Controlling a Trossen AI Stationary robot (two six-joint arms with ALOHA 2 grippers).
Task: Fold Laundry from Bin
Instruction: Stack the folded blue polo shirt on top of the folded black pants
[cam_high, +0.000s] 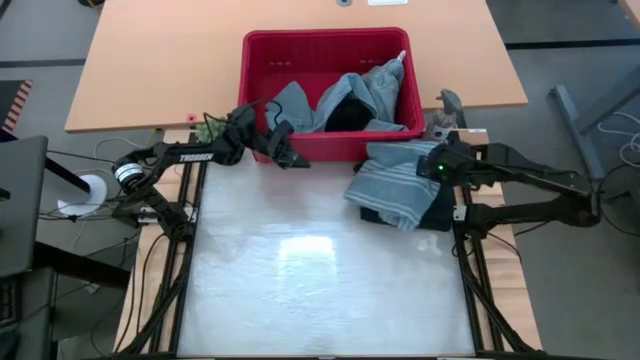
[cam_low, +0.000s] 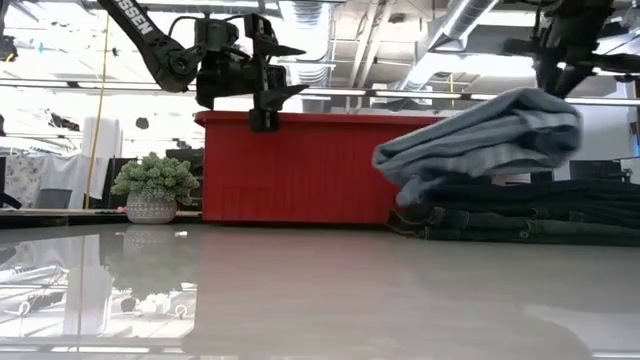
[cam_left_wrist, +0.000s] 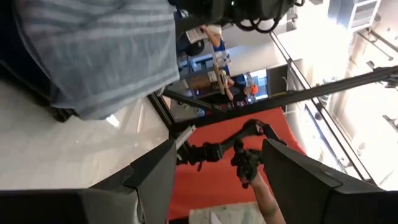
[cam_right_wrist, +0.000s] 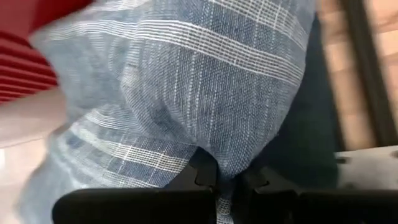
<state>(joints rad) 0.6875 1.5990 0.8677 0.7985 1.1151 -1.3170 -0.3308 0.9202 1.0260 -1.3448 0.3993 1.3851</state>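
Observation:
The red bin (cam_high: 262, 75) (cam_low: 300, 165) stands at the table's far edge with light blue and black laundry (cam_high: 350, 100) heaped inside. To its right a blue-grey striped cloth (cam_high: 398, 182) (cam_low: 490, 135) hangs in the air over a stack of dark folded garments (cam_low: 520, 215). My right gripper (cam_high: 432, 170) (cam_right_wrist: 227, 186) is over the cloth's right part, shut on it. My left gripper (cam_high: 290, 155) (cam_low: 264, 105) (cam_left_wrist: 217, 180) hangs open in front of the bin's near wall, above the table, with nothing between its fingers. My right gripper pinches a bunched fold of the striped cloth (cam_right_wrist: 227, 163) between its two shut fingers, coming from above and slanting down. The cloth humps up at the held right side (cam_low: 560, 110), while the rest of it hangs above the dark stack.
A small green plant (cam_low: 155, 180) (cam_high: 208, 128) sits at the bin's left corner. The white table top (cam_high: 320, 270) lies bare toward the near edge. Black frame rails (cam_high: 465, 270) run along both sides, and a wooden table (cam_high: 150, 60) stands beyond.

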